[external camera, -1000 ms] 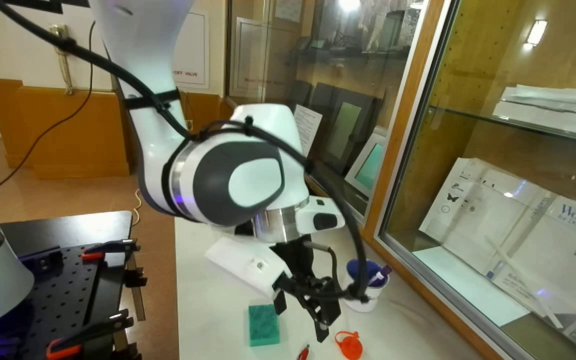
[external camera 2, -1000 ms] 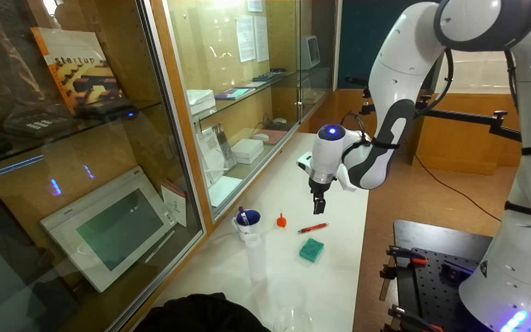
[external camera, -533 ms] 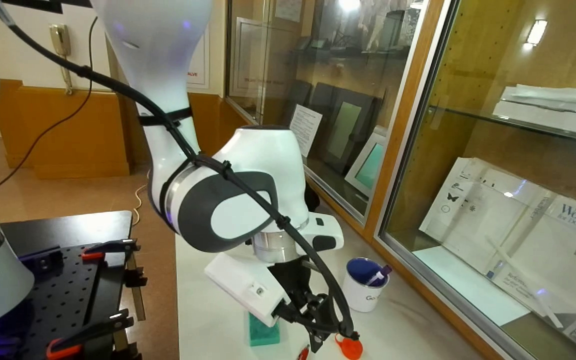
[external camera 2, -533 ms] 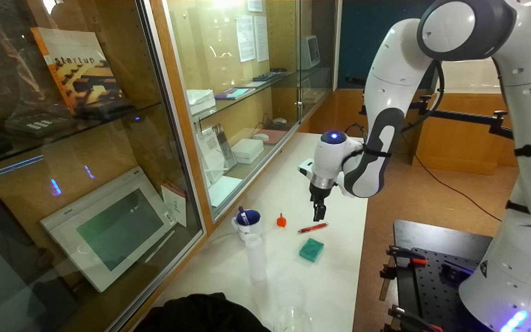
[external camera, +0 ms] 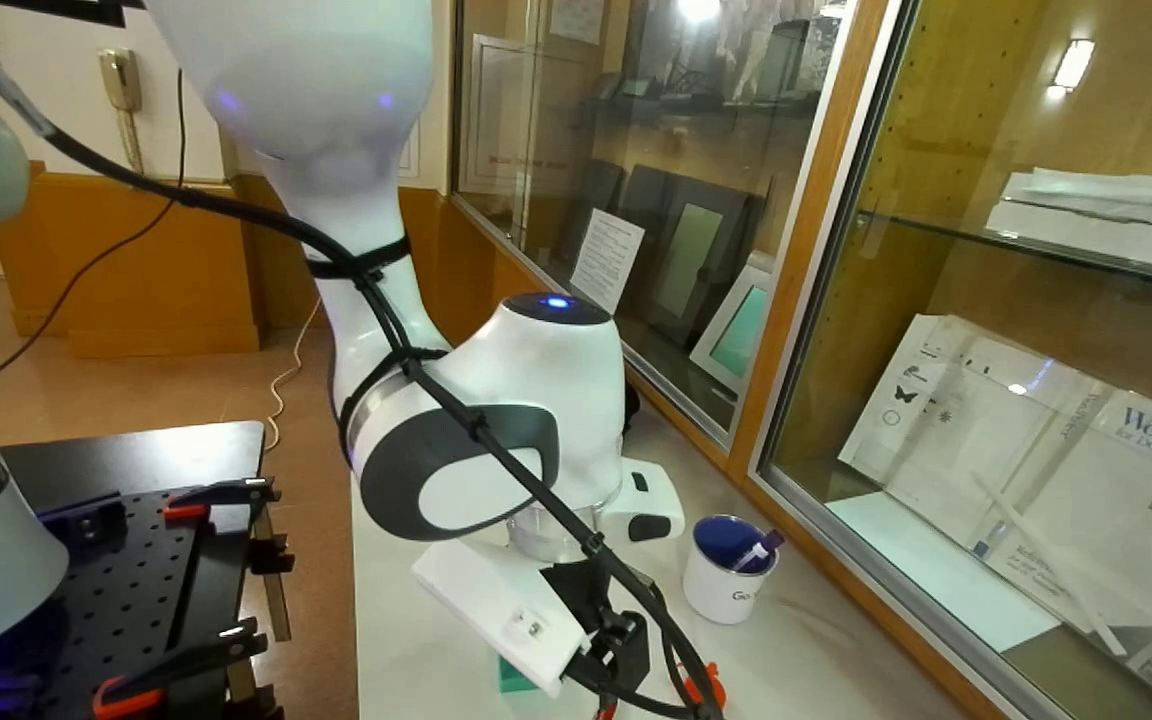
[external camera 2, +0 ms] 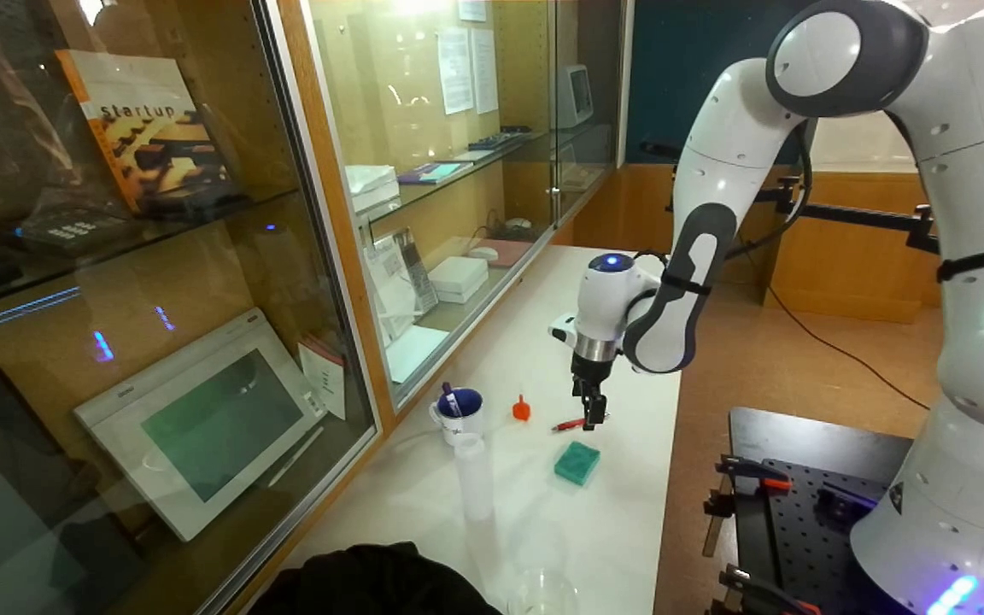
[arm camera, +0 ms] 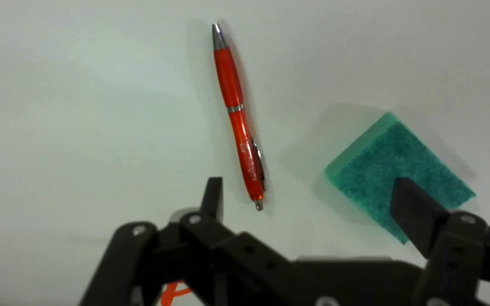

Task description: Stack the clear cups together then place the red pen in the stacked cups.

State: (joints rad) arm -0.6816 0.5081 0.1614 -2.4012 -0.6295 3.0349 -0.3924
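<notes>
The red pen (arm camera: 237,123) lies on the white table. It also shows in both exterior views (external camera 2: 567,425), (external camera: 606,712), partly covered by the gripper or cable. My gripper (arm camera: 309,187) is open and empty, pointing down above the table. In the wrist view the pen's clicker end lies between the fingertips, nearer the left finger. In an exterior view the gripper (external camera 2: 594,417) hangs over the pen's end. A clear cup (external camera 2: 541,594) stands at the bottom edge of that view, with a faint transparent shape behind it. I cannot tell whether cups are stacked.
A green sponge (arm camera: 381,170) lies beside the pen, under the right finger in the wrist view. A red-orange object (external camera 2: 521,410), a blue-and-white mug (external camera 2: 460,418) holding a purple-capped pen, a tall whitish bottle (external camera 2: 475,480) and black cloth (external camera 2: 381,585) are nearby. A glass cabinet (external camera 2: 389,376) borders the table.
My gripper has moved down toward the table, to just above the red pen, now covering part of it. The gripper stays open. The objects on the table have not moved.
</notes>
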